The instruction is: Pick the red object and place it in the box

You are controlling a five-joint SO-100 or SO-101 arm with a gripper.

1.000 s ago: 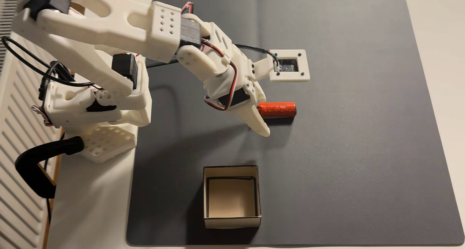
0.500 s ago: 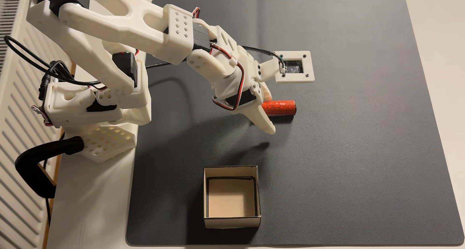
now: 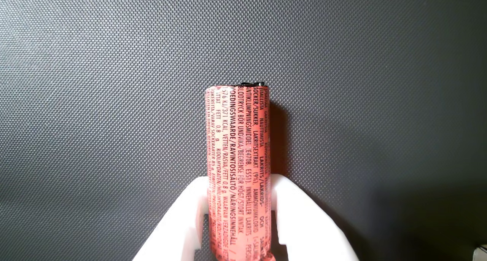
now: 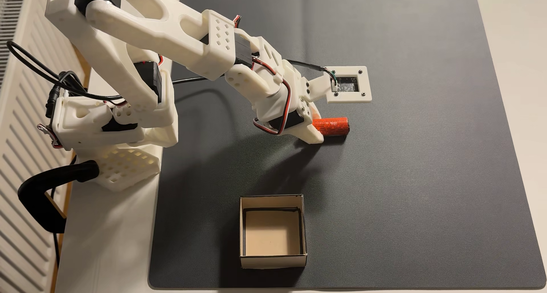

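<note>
Still closing, the gripper (image 3: 239, 185) now clasps the red object (image 3: 237, 154) on the mat (image 4: 414, 163); the box (image 4: 272, 262) sits well apart.

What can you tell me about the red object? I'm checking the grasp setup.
The red object is an orange-red cylinder in a wrapper with fine dark print and a dark far end. It lies on its side on the grey mat, its near end between the white gripper fingers, which flank it closely.

pincer (image 4: 316, 126) — around red object's (image 4: 333, 126) left end | box (image 4: 272, 261) — apart, nearer the camera, on mat (image 4: 414, 163)
</note>
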